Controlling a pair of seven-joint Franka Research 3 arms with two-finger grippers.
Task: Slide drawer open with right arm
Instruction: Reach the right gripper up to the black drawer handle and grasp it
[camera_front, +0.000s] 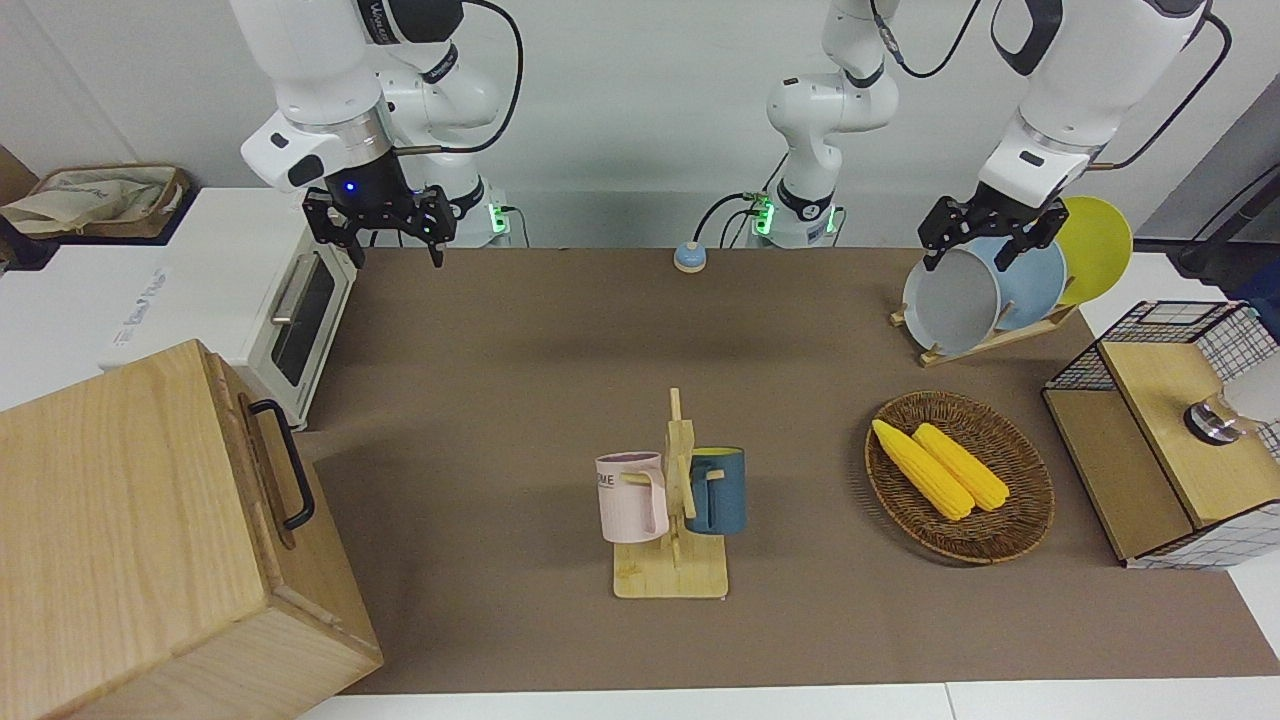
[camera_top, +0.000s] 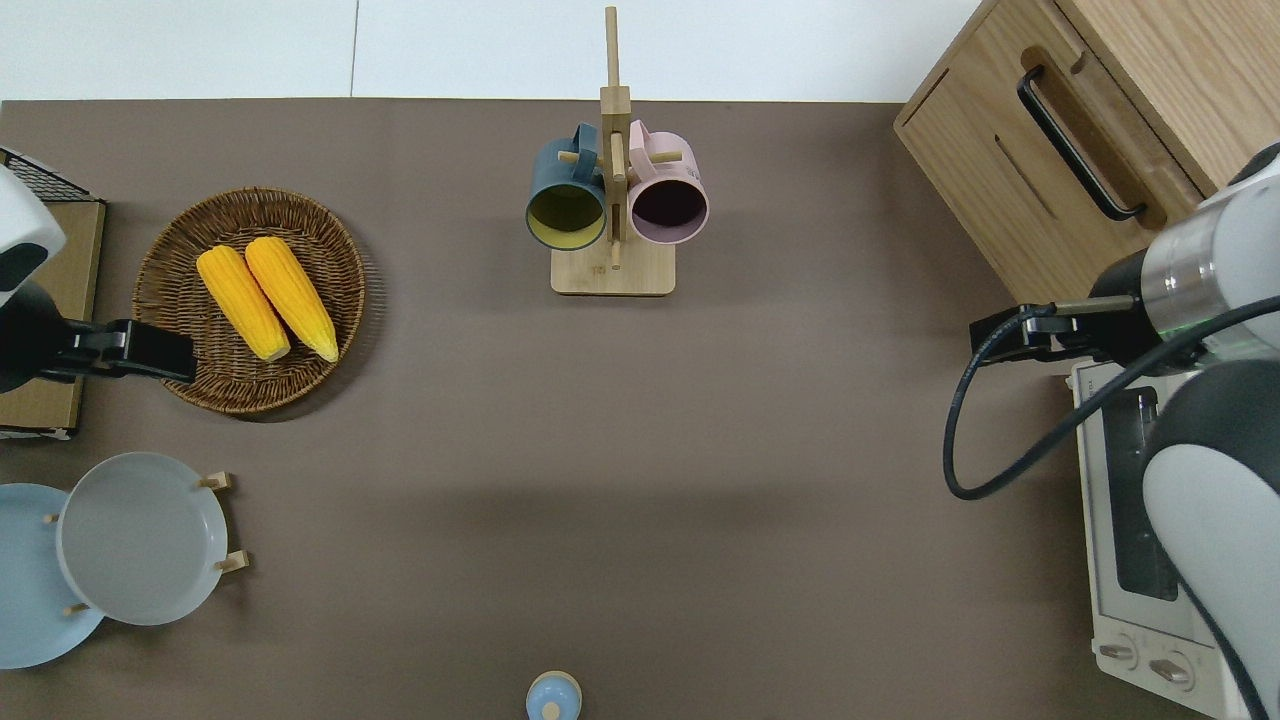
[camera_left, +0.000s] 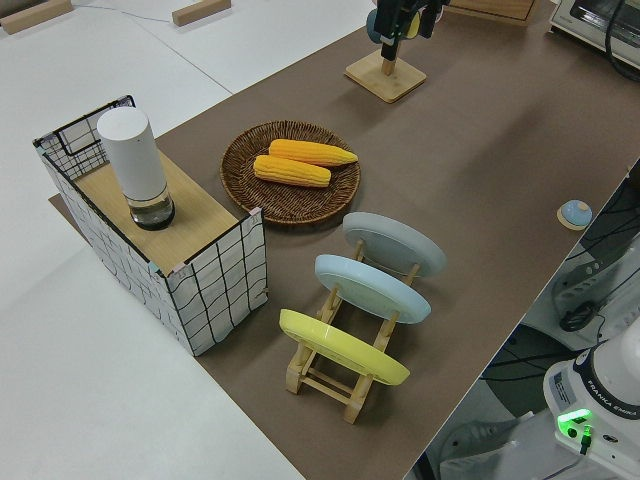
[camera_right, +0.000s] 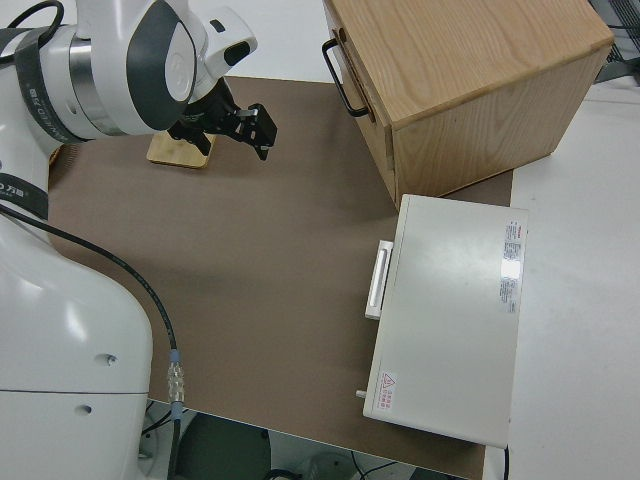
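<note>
Pale wood for the cabinet (camera_front: 150, 540), standing at the desk (camera_front: 520, 340) corner farthest from the robots, at the right arm's end. Drawer (camera_top: 1075, 150) shut flush in its front, black bar handle (camera_top: 1078, 143) untouched. White oven (camera_right: 450, 320) just beside the cabinet, nearer to the robots, along the same end edge. Right tool (camera_front: 385, 240) up in the air with fingers spread open, gripping nothing, blue light showing on the wrist; seen from overhead, over the desk just off the oven's front, near the cabinet's nearest corner, apart from the handle. Left arm parked, its tool (camera_front: 985, 240) with fingers apart and empty. Mug stand (camera_top: 613, 200) with a blue and a pink mug near the middle of the farthest edge. Wicker tray (camera_top: 180, 380) with two corn cobs toward the left arm's end, a plate rack (camera_left: 345, 370) nearer to the robots than it, a wire rack (camera_left: 215, 280) at that end edge.
</note>
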